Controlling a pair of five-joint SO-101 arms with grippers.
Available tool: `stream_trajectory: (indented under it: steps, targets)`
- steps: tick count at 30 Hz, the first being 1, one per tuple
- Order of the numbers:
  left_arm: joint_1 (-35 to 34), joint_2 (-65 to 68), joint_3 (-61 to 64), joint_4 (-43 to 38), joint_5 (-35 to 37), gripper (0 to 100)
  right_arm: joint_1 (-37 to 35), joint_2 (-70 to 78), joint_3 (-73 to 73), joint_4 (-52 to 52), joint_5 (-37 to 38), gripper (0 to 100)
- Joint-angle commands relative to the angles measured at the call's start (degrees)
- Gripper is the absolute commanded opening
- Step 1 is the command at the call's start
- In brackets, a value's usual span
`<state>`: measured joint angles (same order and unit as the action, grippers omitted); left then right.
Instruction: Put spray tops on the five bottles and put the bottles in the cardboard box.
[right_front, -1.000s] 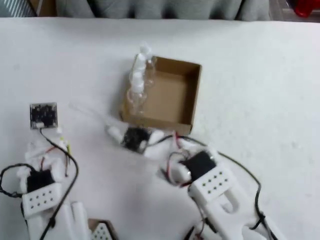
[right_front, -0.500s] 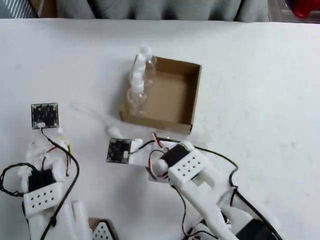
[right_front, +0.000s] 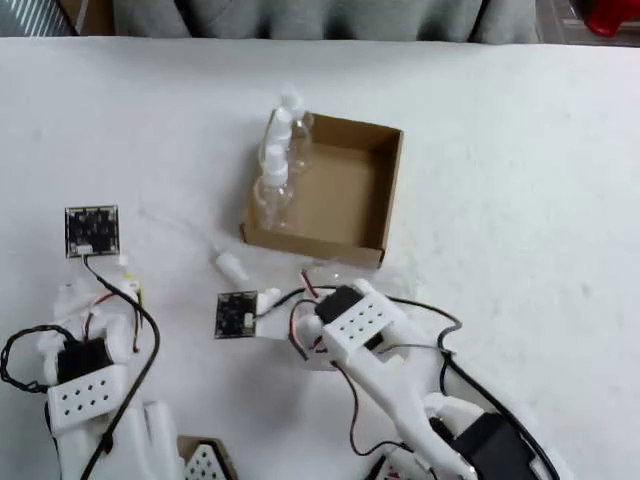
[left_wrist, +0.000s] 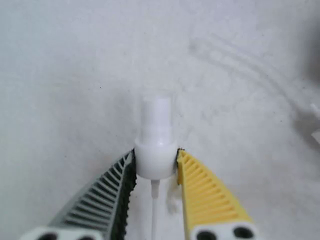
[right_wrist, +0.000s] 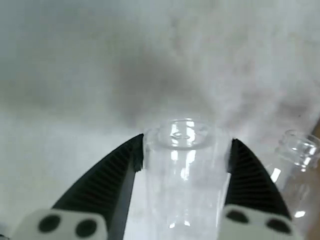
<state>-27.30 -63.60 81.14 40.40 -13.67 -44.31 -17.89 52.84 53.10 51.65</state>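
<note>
My left gripper (left_wrist: 155, 162) is shut on a white spray top (left_wrist: 156, 145), whose thin tube hangs down between the fingers. In the high view that gripper (right_front: 120, 275) is at the near left of the table. My right gripper (right_wrist: 182, 150) is shut on a clear bottle (right_wrist: 184, 165) with an open neck and no top; a second open bottle (right_wrist: 300, 150) stands beside it. The right arm (right_front: 350, 325) is just in front of the cardboard box (right_front: 370, 245). Three bottles with spray tops (right_front: 273, 165) stand along the box's left wall. A loose spray top (right_front: 230, 264) lies on the table.
The white table (right_front: 520, 200) has free room to the right of the box and behind it. Cables trail from both arms near the front edge. A red object (right_front: 612, 15) sits beyond the far right corner.
The right arm has pulled back from the box's front toward the near edge and shifted left, with the bottle in its gripper. The left arm has kept still.
</note>
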Motion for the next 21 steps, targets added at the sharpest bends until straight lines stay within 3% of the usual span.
stream_trajectory:
  steps: [1,7,11,16,21]
  targets:
    - [0.8,-1.2,-0.4,-1.4,0.2,2,0.5,-0.5,-4.8,2.5,0.4,5.2]
    - [0.8,-1.2,-0.4,-1.4,0.1,2,0.5,-6.4,-13.2,19.7,1.3,1.5]
    - [0.8,-1.2,-0.4,-1.4,0.1,2,2.9,-13.0,-19.0,32.9,8.2,1.6]
    - [0.8,-1.5,0.2,-1.5,0.1,2,16.2,-19.5,-25.8,44.3,19.3,1.6]
    - [0.8,-1.5,0.4,-1.5,0.1,2,35.0,-21.2,-26.5,45.1,32.0,1.6]
